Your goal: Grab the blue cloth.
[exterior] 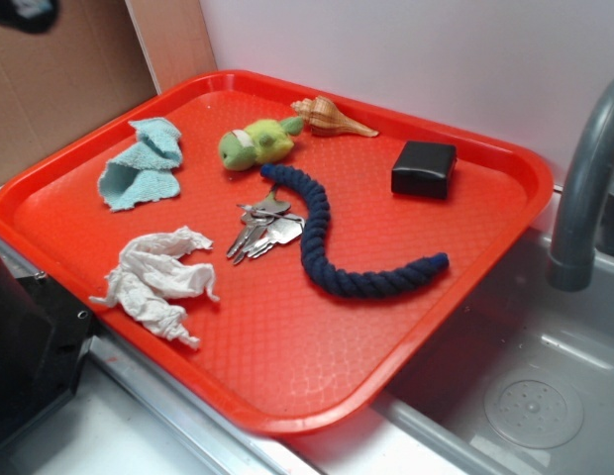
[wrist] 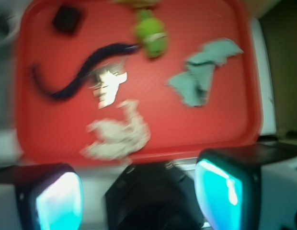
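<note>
On the red tray [exterior: 465, 277], exterior view: blue cloth [exterior: 141, 164] lies crumpled at about 10 o'clock, near the left rim, nothing touching it. Green plush toy [exterior: 257, 142] at 12, just right of the cloth but apart. Seashell [exterior: 332, 117] past the toy, toward 1. Black box [exterior: 424, 168] at 2. Dark navy braided rope [exterior: 332, 242] snakes through the centre, one end close under the toy. Bunch of keys [exterior: 261, 230] beside the rope's left curve. White rag [exterior: 158, 282] wrinkled at 8, close to the near-left rim. Grey faucet [exterior: 584, 188] and sink basin right of the tray.

Wrist view, blurred: tool [wrist: 139, 194] hangs off the tray's near edge, fingers [wrist: 60, 201] spread wide, holding nothing. Cloth [wrist: 201, 76] sits well ahead at 1 o'clock from the tool, rag [wrist: 117, 134] nearest.
</note>
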Controlling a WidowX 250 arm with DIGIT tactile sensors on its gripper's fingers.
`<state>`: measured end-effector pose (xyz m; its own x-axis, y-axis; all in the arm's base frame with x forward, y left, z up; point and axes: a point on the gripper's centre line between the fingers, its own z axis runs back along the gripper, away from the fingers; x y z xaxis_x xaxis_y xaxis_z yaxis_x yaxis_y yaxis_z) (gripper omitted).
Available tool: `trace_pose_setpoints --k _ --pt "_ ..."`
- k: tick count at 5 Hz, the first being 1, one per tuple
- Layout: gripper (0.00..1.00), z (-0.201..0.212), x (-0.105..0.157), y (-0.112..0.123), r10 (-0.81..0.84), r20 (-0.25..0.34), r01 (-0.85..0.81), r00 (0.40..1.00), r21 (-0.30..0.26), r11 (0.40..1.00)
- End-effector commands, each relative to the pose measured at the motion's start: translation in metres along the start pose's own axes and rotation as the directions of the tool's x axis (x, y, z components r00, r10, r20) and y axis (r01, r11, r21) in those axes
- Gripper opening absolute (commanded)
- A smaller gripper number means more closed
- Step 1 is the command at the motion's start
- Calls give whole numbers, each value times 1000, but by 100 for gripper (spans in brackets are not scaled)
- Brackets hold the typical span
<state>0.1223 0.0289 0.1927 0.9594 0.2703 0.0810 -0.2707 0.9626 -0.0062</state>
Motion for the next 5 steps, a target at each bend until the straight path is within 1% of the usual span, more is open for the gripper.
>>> trace_pose_setpoints --k 1,4,5 --pt "100 -50 56 39 208 160 -217 965 39 976" --pt "100 -50 56 39 208 160 -217 965 39 976" --pt "100 -90 71 50 340 127 -344 932 10 939"
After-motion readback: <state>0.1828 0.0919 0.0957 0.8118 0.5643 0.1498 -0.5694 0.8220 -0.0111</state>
